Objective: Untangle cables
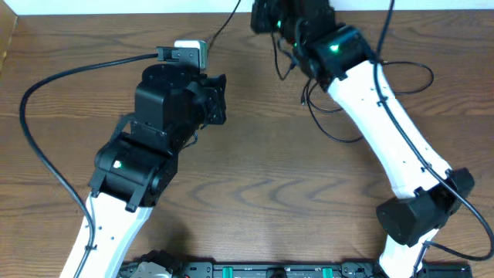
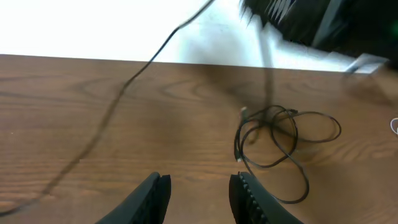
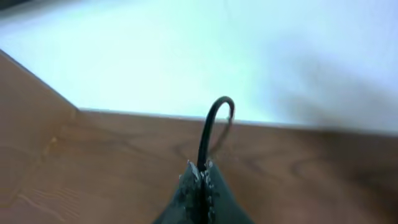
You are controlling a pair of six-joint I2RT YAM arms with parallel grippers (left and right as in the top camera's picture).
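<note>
A tangle of thin black cables (image 2: pixel 273 140) lies in loops on the brown table, right of centre in the left wrist view. From overhead the cables (image 1: pixel 307 91) spread beside and under the white right arm. One strand rises from the tangle to my right gripper (image 1: pixel 266 19), which is shut on that black cable (image 3: pixel 208 134) above the table's back edge. The cable arcs out past the right gripper's closed tips (image 3: pixel 202 167). My left gripper (image 1: pixel 222 96) hovers left of the tangle. It is open (image 2: pixel 199 180), with only bare wood between its fingers. A bit of white cord (image 2: pixel 395 124) shows at the right edge.
A thick black arm wire (image 1: pixel 31 131) loops over the table's left side. A thin black cable (image 1: pixel 224 23) runs from behind the left wrist camera (image 1: pixel 191 52) to the back edge. The right arm (image 1: pixel 386 116) crosses the right side of the table.
</note>
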